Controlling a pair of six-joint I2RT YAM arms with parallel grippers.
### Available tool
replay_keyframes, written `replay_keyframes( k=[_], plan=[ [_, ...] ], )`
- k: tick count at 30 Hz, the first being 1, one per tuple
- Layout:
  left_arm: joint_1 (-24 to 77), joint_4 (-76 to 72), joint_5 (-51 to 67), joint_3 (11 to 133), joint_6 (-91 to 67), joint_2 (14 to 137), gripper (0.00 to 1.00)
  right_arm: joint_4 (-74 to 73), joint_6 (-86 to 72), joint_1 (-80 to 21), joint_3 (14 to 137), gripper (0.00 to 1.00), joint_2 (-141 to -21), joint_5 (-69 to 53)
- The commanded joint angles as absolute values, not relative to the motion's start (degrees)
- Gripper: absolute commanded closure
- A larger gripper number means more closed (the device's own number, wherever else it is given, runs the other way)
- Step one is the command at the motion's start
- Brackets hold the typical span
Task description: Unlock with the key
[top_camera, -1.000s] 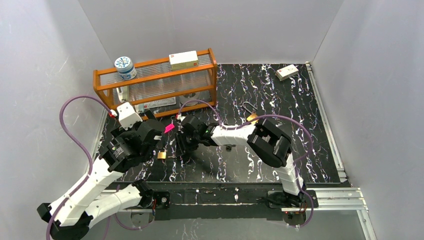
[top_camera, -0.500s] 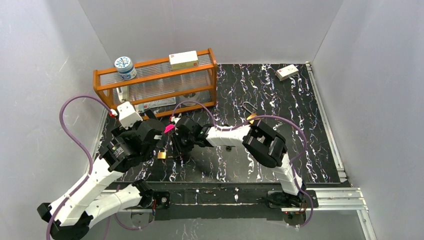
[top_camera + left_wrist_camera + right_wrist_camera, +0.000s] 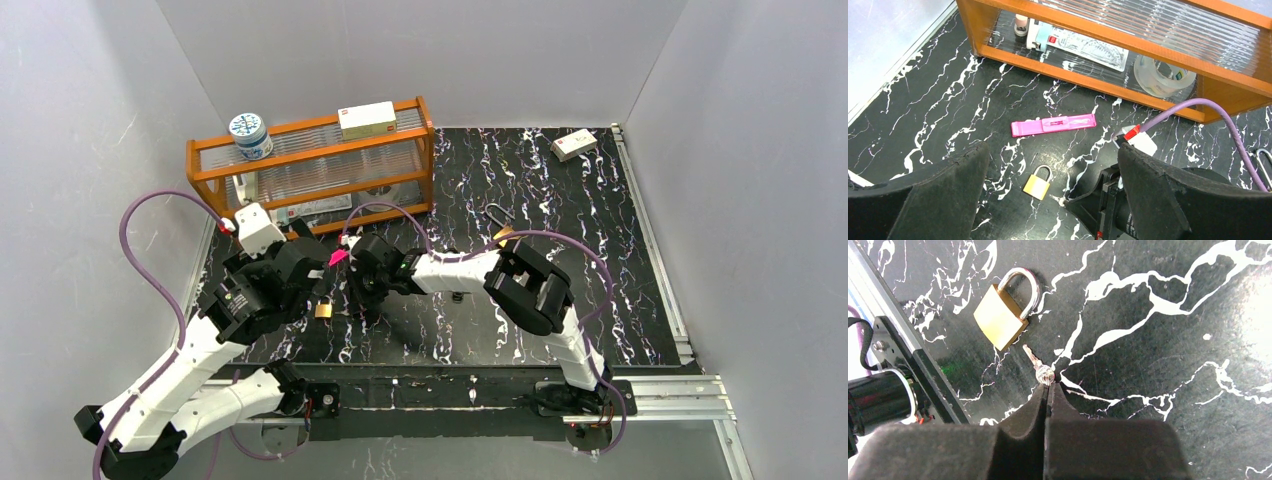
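Observation:
A small brass padlock [image 3: 1000, 315] lies flat on the black marbled mat, also visible in the left wrist view [image 3: 1037, 184] and from above [image 3: 324, 310]. Just beside it lies a small silver key [image 3: 1039, 367], blade pointing toward the padlock. My right gripper [image 3: 1049, 386] is shut, its fingertips pinching the key's round head; from above the right gripper [image 3: 362, 288] is low over the mat, right of the padlock. My left gripper [image 3: 1048, 200] hangs wide open above the padlock, nothing between its fingers [image 3: 943, 195].
A pink flat strip [image 3: 1053, 125] lies just beyond the padlock. An orange wooden rack [image 3: 310, 165] with a tin [image 3: 249, 135], a box [image 3: 367, 119] and a tape roll [image 3: 1163, 75] stands at the back left. A second padlock [image 3: 503, 235] and a white box [image 3: 574, 145] lie farther right.
The right gripper's jaws have closed from half open onto the key's head, and the wrist has shifted slightly left toward the padlock. The left arm has stayed still.

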State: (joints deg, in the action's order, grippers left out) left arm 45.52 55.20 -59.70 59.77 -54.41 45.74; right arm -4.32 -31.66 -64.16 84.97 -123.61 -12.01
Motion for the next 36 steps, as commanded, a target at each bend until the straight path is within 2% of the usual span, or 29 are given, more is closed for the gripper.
replay_keyframes(
  k=[1, 5, 9, 13, 24, 31, 36],
  plan=[
    [45.3, 54.2, -61.6, 61.0, -54.7, 46.1, 0.02, 1.3, -28.5, -64.6, 82.3, 0.99, -122.0, -10.3],
    [45.3, 53.6, -60.8, 60.6, -54.3, 46.3, 0.02, 11.1, -28.2, -64.6, 74.9, 0.99, -116.2, -8.2],
    [45.3, 51.4, -58.4, 59.8, -53.4, 46.4, 0.02, 14.7, -28.7, -64.5, 69.7, 0.99, -110.6, -4.8],
    [45.3, 45.8, -52.5, 59.3, -49.5, 46.6, 0.02, 19.8, -29.4, -64.1, 63.4, 0.99, -103.3, -0.8],
    [45.4, 34.0, -35.5, 59.5, -46.2, 47.4, 0.02, 17.0, -30.7, -55.3, 55.7, 0.99, -82.2, 2.5],
    [45.2, 33.8, -23.8, 61.4, -64.2, 52.4, 0.02, 6.1, -34.2, -49.7, 56.4, 0.99, -72.9, 3.2],
    [41.6, 21.8, -7.3, 58.8, -74.0, 57.8, 0.02, 2.9, -35.7, -49.1, 54.9, 0.99, -67.1, 4.4]
  ],
)
